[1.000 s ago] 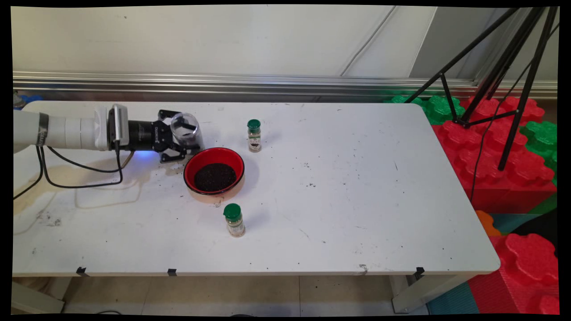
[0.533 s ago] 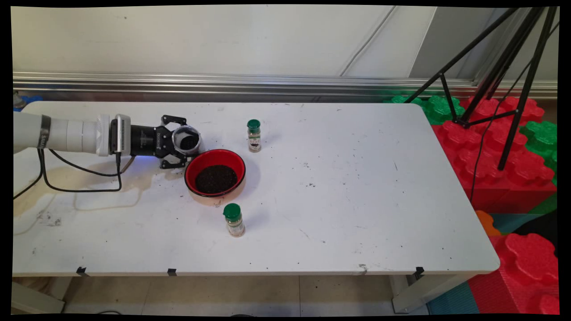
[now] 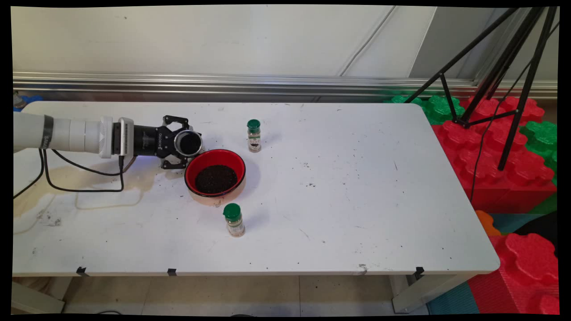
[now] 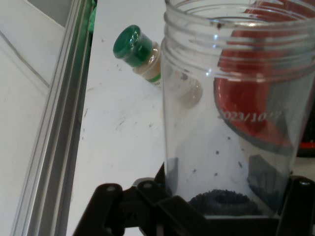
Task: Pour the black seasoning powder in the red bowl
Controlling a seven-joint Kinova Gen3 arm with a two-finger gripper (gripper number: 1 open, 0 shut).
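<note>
My gripper (image 3: 184, 143) is shut on a clear plastic jar (image 3: 188, 143), held roughly upright just left of the red bowl (image 3: 215, 153) and above its rim. The jar's open mouth faces up. In the hand view the clear jar (image 4: 226, 113) fills the middle, with a little dark grain at its bottom near my gripper (image 4: 221, 196). The red bowl (image 4: 261, 123) shows through the jar's wall. The bowl holds a heap of dark grains (image 3: 216, 178).
Two green-capped spice jars stand on the table: one (image 3: 254, 135) behind the bowl, also seen as the spice jar (image 4: 142, 56) in the hand view, and one (image 3: 233, 219) in front of it. Red and green foam blocks (image 3: 499, 147) and a black tripod (image 3: 499, 62) stand off the table's right end.
The hand has turned slightly and moved down a little, keeping the jar roughly upright. The bowl has not moved.
</note>
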